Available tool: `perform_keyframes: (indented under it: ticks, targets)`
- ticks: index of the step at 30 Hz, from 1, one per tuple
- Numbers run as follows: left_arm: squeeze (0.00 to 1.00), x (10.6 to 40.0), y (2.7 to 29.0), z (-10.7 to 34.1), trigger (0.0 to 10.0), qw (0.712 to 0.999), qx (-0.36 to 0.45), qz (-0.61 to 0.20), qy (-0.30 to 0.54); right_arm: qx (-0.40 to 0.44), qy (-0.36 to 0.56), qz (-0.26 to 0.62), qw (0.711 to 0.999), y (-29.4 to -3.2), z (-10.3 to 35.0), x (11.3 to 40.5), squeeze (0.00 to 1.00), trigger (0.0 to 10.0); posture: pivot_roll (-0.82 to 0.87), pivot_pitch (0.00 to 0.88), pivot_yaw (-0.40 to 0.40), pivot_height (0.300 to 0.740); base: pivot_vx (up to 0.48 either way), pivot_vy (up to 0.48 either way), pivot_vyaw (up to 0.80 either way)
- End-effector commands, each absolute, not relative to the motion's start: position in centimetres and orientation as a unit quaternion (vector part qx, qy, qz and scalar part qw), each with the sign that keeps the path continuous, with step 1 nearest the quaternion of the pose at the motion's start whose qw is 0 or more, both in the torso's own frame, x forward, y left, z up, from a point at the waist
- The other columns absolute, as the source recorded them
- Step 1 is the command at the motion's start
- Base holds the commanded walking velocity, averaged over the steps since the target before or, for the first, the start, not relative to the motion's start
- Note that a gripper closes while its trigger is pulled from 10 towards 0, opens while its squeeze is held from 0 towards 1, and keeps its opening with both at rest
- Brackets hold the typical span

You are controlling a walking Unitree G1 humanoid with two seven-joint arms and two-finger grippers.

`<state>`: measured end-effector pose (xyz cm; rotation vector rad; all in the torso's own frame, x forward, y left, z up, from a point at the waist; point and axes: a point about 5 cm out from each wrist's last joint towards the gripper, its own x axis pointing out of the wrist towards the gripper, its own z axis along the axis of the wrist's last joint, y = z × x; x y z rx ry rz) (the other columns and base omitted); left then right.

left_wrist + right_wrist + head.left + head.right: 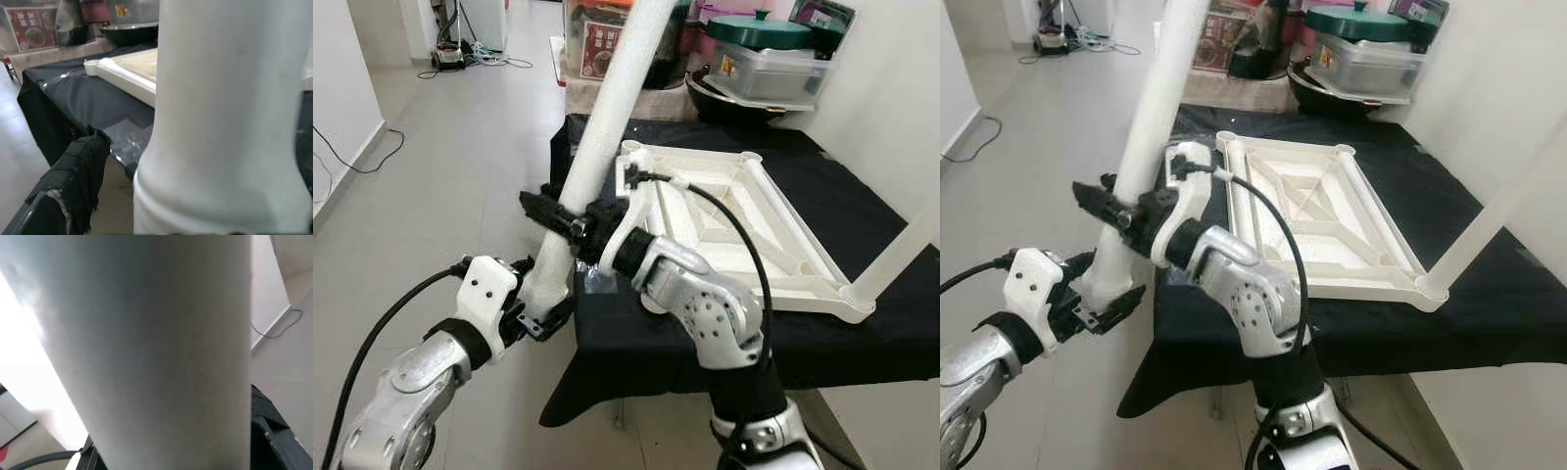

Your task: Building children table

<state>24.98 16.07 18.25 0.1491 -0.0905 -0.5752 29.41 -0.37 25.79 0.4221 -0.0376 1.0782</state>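
Note:
A long white table leg [607,117] leans up and away at the left edge of the black-draped table [871,206]. My left gripper [543,305] is open around its flared lower end [220,147], with one black finger [73,181] beside the tube. Higher up, my right gripper [570,223] is shut around the middle of the same leg [146,333]. The white tabletop [744,211] lies upside down on the cloth, just right of the leg. A second white leg [901,257] stands in its near right corner socket and slants up to the right.
A green-lidded container [759,31], a dark wok [724,98] and boxes crowd the back of the table. A white wall [891,88] stands to the right. Grey floor [460,176] stretches left, with cables [475,57] far back.

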Motion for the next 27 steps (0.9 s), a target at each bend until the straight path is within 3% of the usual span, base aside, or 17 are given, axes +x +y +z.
perform_keyframes:
  ticks: [1,4,5,6,16,17,19,20,21,22,23,25,26,27]
  targets:
    - [0.0,25.1,15.8,18.1,10.0,0.955,0.077,-0.284,-0.046,0.202,-0.017,0.521,0.829,-0.2,25.9,29.0,0.0,0.0,0.14,0.0,-0.136,0.74,0.0,0.0,0.0]
    - [0.0,25.2,15.5,18.1,10.0,0.952,0.077,-0.293,-0.049,0.203,-0.015,0.524,0.827,-0.2,25.8,28.8,0.0,0.0,0.13,0.0,-0.135,0.74,0.0,0.0,0.0]
    - [0.0,25.2,15.4,18.1,2.7,0.95,0.076,-0.299,-0.049,0.203,-0.015,0.524,0.827,-0.1,25.8,28.8,0.0,0.0,0.13,0.0,-0.135,0.74,0.0,0.0,0.0]
    - [0.0,25.1,15.2,18.0,0.0,0.948,0.076,-0.305,-0.047,0.203,-0.015,0.524,0.827,-0.1,25.8,28.8,0.0,0.0,0.13,0.0,-0.135,0.74,0.0,0.0,0.0]
    - [0.0,24.5,15.0,17.6,0.0,0.945,0.069,-0.318,-0.043,0.202,-0.014,0.514,0.833,-0.2,25.8,29.1,0.0,0.0,0.14,0.0,-0.135,0.74,0.0,0.0,0.0]
    - [0.0,24.5,14.9,17.6,0.0,0.945,0.07,-0.318,-0.043,0.202,-0.012,0.515,0.833,-0.2,25.8,29.1,0.0,3.8,0.14,0.0,-0.135,0.74,0.0,0.0,0.0]
    - [0.0,24.5,14.9,17.6,0.0,0.945,0.07,-0.318,-0.043,0.201,-0.01,0.515,0.833,-0.2,25.8,29.2,0.0,3.8,0.14,0.0,-0.135,0.74,0.0,0.0,0.0]
    - [0.0,24.5,14.8,17.6,0.0,0.944,0.073,-0.319,-0.039,0.204,-0.016,0.519,0.83,-0.3,25.9,29.2,0.81,10.0,0.14,0.0,-0.137,0.74,0.0,0.0,0.0]
    - [0.0,24.4,14.8,17.6,0.1,0.943,0.075,-0.323,-0.036,0.206,-0.019,0.521,0.828,-0.4,25.9,29.3,1.0,10.0,0.14,0.0,-0.137,0.74,0.0,0.0,0.0]
    - [0.0,24.3,14.6,17.7,8.8,0.94,0.074,-0.332,-0.03,0.208,-0.027,0.526,0.824,-0.5,26.1,29.3,1.0,10.0,0.14,0.0,-0.137,0.74,0.0,0.0,0.0]
    - [0.0,24.0,14.5,17.7,10.0,0.935,0.072,-0.346,-0.025,0.205,-0.036,0.535,0.819,-0.6,26.3,29.3,1.0,10.0,0.14,0.0,-0.137,0.74,0.0,0.0,0.0]
    - [0.0,23.4,14.2,17.7,10.0,0.926,0.069,-0.371,-0.016,0.2,-0.049,0.55,0.81,-0.8,26.5,29.2,1.0,10.0,0.14,0.0,-0.137,0.74,0.0,0.0,0.0]
    - [0.0,22.9,14.0,17.6,10.0,0.92,0.068,-0.386,-0.011,0.205,-0.054,0.563,0.798,-0.9,26.6,29.0,0.0,10.0,0.14,0.0,-0.136,0.74,0.0,0.0,0.0]
    - [0.0,22.6,13.9,17.6,10.0,0.916,0.068,-0.396,-0.007,0.21,-0.057,0.572,0.791,-1.0,26.7,28.9,0.0,10.0,0.14,0.0,-0.136,0.74,0.0,0.0,0.0]
